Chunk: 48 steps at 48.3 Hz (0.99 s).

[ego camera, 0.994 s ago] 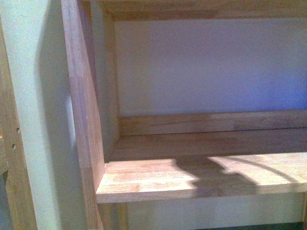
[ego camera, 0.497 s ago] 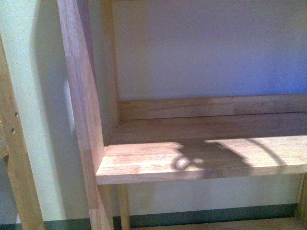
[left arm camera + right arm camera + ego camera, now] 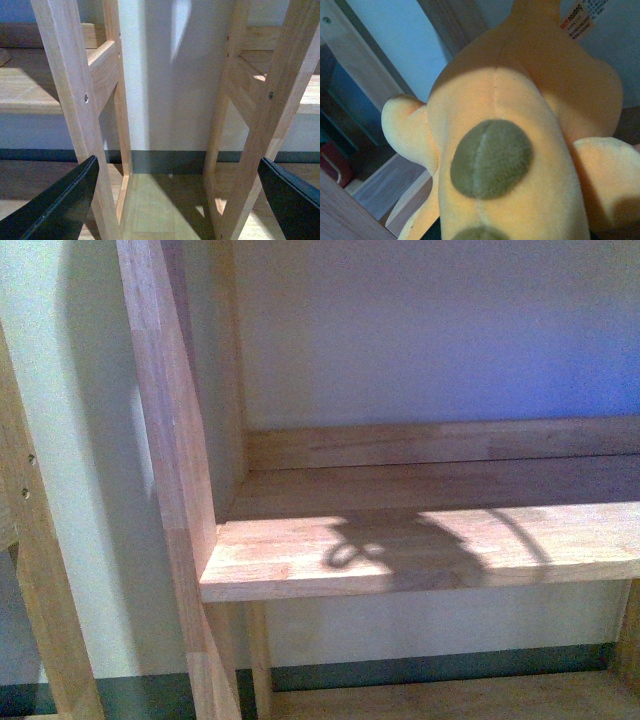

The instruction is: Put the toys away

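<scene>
Although the right pincer itself cannot be seen, the right wrist view is almost filled by the plush toy [image 3: 520, 140], pressed close to the camera as if carried by that arm; whether the pincer is clenched around it cannot be told. The toy is soft and orange-yellow, with a seam running down its middle, an olive-brown oval patch [image 3: 491, 158] on that seam, and a second patch just showing at the frame's edge. A white sewn-in label [image 3: 577, 22] with orange and dark print sits near one end. A rounded limb [image 3: 406, 127] sticks out to one side. Behind the toy are a pale wall and slanting wooden boards.

Seen from the left wrist, the left pincer [image 3: 175, 200] is released, its two black fingers [image 3: 60, 202] spread wide apart with nothing between them. Beyond them stand two wooden frames [image 3: 75, 100] with screw holes, a pale wall with a dark baseboard between them, and a wooden floor below.

From the front view, neither arm shows. A light wooden shelf board [image 3: 420, 560] crosses the picture, joined to an upright side panel [image 3: 170, 440] on the left. Sunlight falls on the board, and a dark rounded shadow [image 3: 400, 552] with a small loop lies across it.
</scene>
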Motion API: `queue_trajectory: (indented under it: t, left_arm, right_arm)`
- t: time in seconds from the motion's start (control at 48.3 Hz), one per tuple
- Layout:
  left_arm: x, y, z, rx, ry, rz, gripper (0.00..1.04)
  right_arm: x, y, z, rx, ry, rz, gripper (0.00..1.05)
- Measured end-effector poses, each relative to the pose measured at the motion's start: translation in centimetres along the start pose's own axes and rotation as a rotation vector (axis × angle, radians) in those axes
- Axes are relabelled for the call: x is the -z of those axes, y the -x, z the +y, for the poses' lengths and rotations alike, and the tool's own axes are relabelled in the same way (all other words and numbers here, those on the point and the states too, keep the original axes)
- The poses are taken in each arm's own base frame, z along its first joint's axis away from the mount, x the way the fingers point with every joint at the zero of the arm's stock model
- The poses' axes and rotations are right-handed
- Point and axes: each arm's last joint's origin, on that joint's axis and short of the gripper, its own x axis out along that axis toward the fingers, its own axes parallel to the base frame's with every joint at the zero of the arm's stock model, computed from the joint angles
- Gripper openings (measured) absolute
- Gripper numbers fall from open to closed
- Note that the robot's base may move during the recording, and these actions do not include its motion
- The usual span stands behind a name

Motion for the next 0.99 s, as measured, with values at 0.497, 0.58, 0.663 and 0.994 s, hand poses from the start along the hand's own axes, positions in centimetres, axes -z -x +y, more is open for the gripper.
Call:
queue_trajectory:
  t: [0.497, 0.58, 0.663, 0.994]
  left_arm:
    - [0.0, 0.0, 0.0, 0.0, 0.0, 0.0, 0.99]
    - [0.0, 0.0, 0.0, 0.0, 0.0, 0.0, 0.99]
    - [0.0, 0.0, 0.0, 0.0, 0.0, -0.001, 0.99]
    - [0.0, 0.0, 0.0, 0.0, 0.0, -0.001, 0.99]
  right_arm:
    - [1.2, -1.4, 0.9, -0.057, -0.056, 0.03, 0.27]
    - [1.2, -1.4, 0.9, -0.055, -0.055, 0.026, 0.39]
    - [1.1, -1.4, 0.9, -0.047, -0.053, 0.015, 0.5]
    - [0.4, -1.1, -0.1, 0.033, -0.02, -0.043, 1.0]
